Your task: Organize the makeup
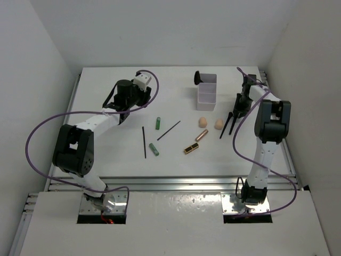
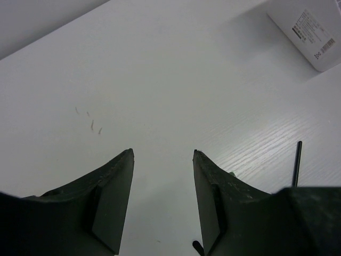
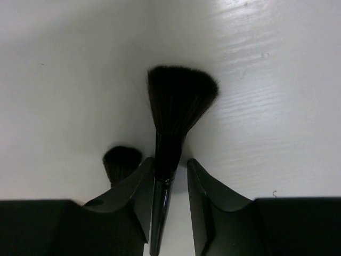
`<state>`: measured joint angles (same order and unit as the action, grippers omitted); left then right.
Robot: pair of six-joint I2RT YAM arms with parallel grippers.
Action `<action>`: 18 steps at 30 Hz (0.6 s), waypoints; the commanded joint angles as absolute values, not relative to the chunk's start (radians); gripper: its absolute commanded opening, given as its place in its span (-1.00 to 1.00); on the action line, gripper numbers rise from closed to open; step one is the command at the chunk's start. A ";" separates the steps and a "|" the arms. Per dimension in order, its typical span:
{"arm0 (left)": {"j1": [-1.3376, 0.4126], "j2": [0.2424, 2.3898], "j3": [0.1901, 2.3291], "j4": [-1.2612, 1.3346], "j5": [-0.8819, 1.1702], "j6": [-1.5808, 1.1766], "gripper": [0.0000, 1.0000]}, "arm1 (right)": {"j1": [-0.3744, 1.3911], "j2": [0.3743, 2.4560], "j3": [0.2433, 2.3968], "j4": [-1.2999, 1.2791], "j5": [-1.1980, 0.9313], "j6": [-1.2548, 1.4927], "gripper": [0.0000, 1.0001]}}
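Pick-up step: at the white table's [image 1: 176,162] 3 o'clock, the right gripper [image 3: 169,161] straddles a black fan-bristled brush [image 3: 180,98], jaws not yet clamped. The next move likely calls for pinching, lifting and carrying it to the white plastic box [image 1: 206,96] at 1 o'clock. The left gripper [image 2: 162,154] gapes empty.

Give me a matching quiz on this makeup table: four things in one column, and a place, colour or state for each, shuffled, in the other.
1 fan brush
2 sponges
3 lipstick
4 left end effector

A open, empty
B peach, by the box
C gold and black
D between the right end effector's fingers

Pairs: 1-D, 2-B, 3-C, 4-A
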<state>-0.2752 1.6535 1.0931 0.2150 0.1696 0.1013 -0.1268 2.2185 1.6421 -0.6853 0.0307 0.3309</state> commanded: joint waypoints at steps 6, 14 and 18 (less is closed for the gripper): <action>-0.273 1.615 1.089 0.252 0.156 0.124 0.08 | -0.138 2.209 1.637 -0.762 0.157 0.290 -0.60; -0.273 1.624 1.089 0.252 0.156 0.133 0.08 | -0.156 2.120 1.557 -0.709 0.057 0.253 -1.00; -0.273 1.634 1.089 0.252 0.176 0.133 -0.05 | -0.141 1.959 1.491 -0.527 0.012 0.221 -1.00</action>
